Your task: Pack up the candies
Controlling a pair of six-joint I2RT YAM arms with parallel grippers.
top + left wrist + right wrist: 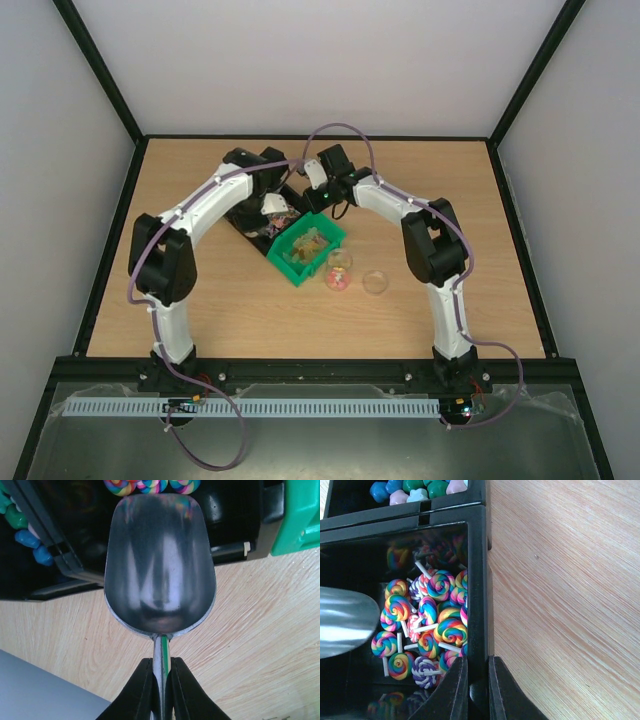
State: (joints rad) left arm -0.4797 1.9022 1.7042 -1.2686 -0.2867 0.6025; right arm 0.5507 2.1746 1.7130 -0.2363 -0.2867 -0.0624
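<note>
My left gripper point(161, 664) is shut on the handle of a metal scoop point(160, 565). The scoop bowl is empty and reaches over the edge of a black divided tray point(75, 560). The candies point(431, 620), rainbow swirl lollipops, fill one tray compartment, and the scoop point(342, 621) enters it from the left. Blue, green and pink candies point(415, 487) lie in the neighbouring compartment. My right gripper point(479, 661) is shut on the tray's right wall point(477, 580). In the top view both grippers, left point(272, 208) and right point(318, 183), meet at the tray point(245, 218).
A green bin point(307, 250) with yellowish candies stands in front of the tray, and shows in the left wrist view point(300, 520). A clear round container point(339, 270) holding pink sweets and its clear lid point(375, 282) lie just in front of the bin.
</note>
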